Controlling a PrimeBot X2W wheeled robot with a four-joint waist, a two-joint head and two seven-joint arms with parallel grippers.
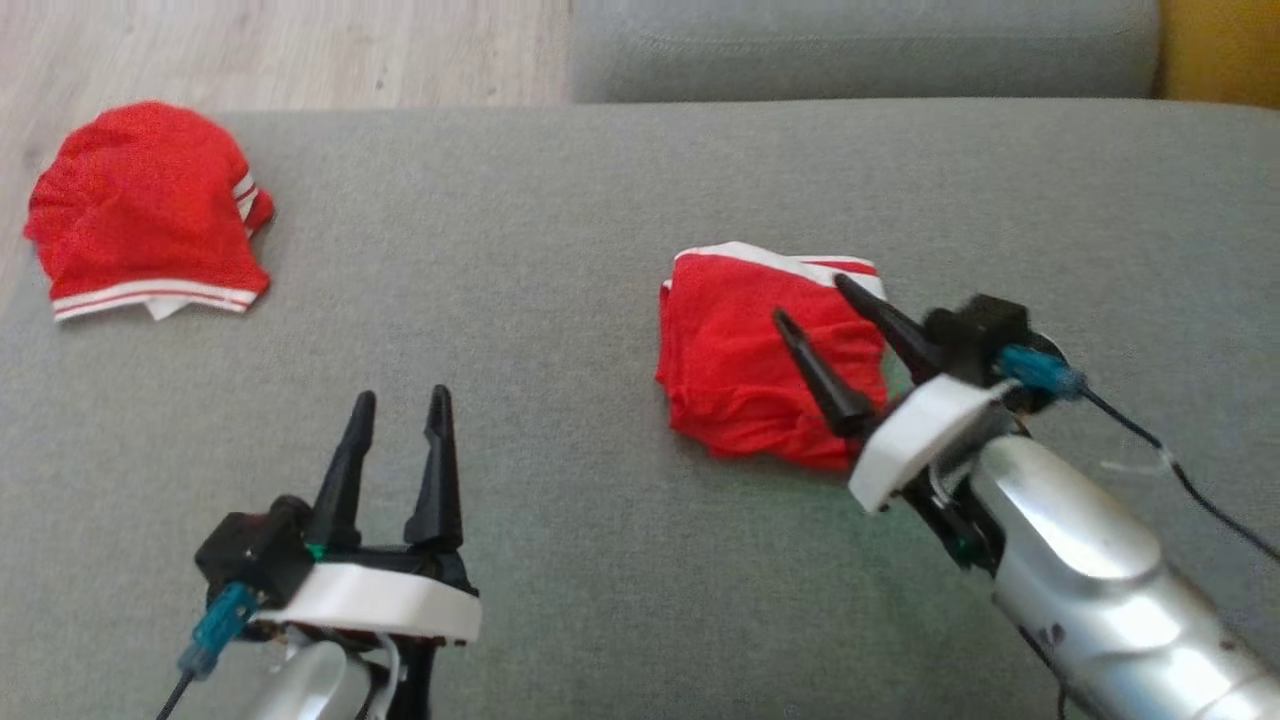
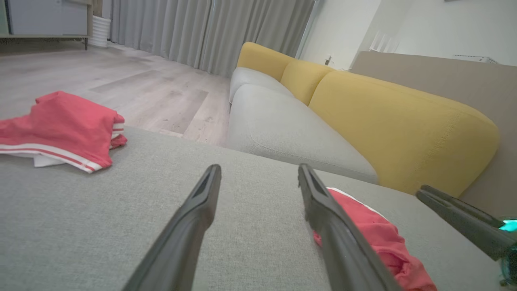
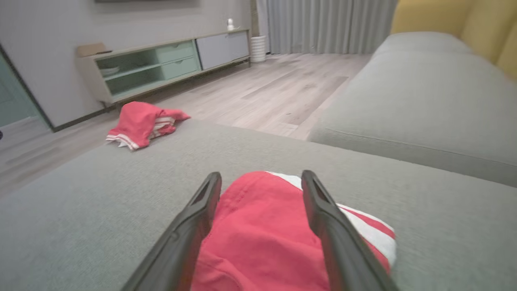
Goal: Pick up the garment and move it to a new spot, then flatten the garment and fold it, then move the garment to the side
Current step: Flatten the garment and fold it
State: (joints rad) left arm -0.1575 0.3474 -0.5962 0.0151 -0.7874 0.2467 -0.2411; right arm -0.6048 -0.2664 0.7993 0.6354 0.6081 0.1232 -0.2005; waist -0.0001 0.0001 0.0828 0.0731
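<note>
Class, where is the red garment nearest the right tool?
In the head view that garment lies right of centre on the grey cushion, under the open right tool, far from the other red garment at the left edge.

a home living room, shown by a yellow-backed sofa (image 2: 404, 121), long curtains (image 2: 202, 32), low cabinet (image 3: 161, 64) and wood floor (image 3: 282, 85).

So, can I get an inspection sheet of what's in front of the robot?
Surface: grey cushion, flat.
Job's things: folded garment, red, under the right gripper.
Clutter: second garment, red, at the cushion's far left corner.
Grippers: left gripper open above the cushion; right gripper open, fingers apart over the folded garment.
Cables: dark cable off the right wrist.
Surroundings: floor, sofa, curtains, cabinet.
</note>
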